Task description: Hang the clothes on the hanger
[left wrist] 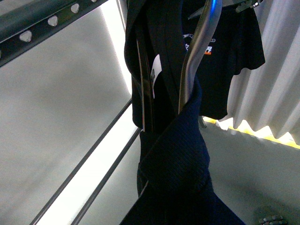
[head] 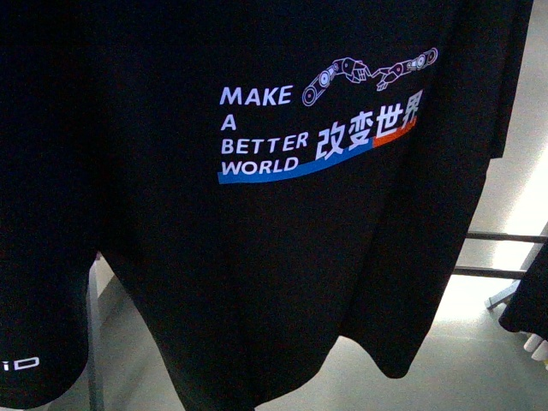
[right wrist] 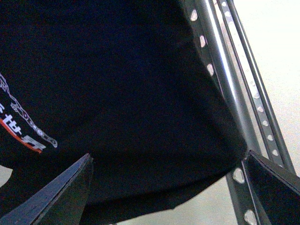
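The clothes (head: 257, 257), a black T-shirt printed "MAKE A BETTER WORLD", hang close in front and fill the front view; no gripper shows there. In the left wrist view a bunched fold of the clothes (left wrist: 176, 159) rises from my left gripper, which is shut on it, its fingers covered by the fabric. Above the fold a curved silver hanger (left wrist: 190, 70) runs up inside the cloth. My right gripper (right wrist: 166, 197) is open, its two dark fingers (right wrist: 61, 192) wide apart at the shirt's edge (right wrist: 154, 187), with the black cloth between them.
A perforated metal rack post (right wrist: 220, 70) stands beside the right gripper. Horizontal rack bars (head: 505, 236) show at the right. Another black T-shirt (left wrist: 229, 56) hangs further back before a white curtain (left wrist: 281, 70). A dark garment (head: 527, 300) hangs at far right.
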`<state>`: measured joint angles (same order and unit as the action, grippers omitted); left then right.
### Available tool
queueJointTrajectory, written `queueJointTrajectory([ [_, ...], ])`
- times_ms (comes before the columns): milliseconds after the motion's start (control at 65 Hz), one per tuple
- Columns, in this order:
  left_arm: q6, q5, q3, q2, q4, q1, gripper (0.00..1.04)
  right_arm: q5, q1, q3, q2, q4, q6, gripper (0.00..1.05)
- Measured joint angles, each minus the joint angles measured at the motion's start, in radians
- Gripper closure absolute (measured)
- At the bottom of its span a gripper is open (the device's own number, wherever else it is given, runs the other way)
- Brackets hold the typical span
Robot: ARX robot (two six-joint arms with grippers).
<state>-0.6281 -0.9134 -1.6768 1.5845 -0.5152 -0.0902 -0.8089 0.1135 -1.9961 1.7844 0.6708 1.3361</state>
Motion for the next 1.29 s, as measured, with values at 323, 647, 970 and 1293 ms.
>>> queueJointTrajectory([
  [323,0.000,0.000,0.000,0.000,0.000,0.000,1.00,0.006,-0.055,-0.309,0.140,0.207,-0.024,0.07],
  [647,0.000,0.001,0.000,0.000,0.000,0.000,1.00,0.074,-0.098,-0.588,0.303,0.500,0.000,0.07],
  [970,0.000,0.003,0.000,0.003,0.000,0.000,1.00,0.070,-0.088,-0.665,0.362,0.546,0.003,0.34],
  [1293,-0.005,0.003,0.000,0.007,0.000,-0.002,1.00,0.045,-0.034,-0.466,0.262,0.467,0.053,0.85],
])
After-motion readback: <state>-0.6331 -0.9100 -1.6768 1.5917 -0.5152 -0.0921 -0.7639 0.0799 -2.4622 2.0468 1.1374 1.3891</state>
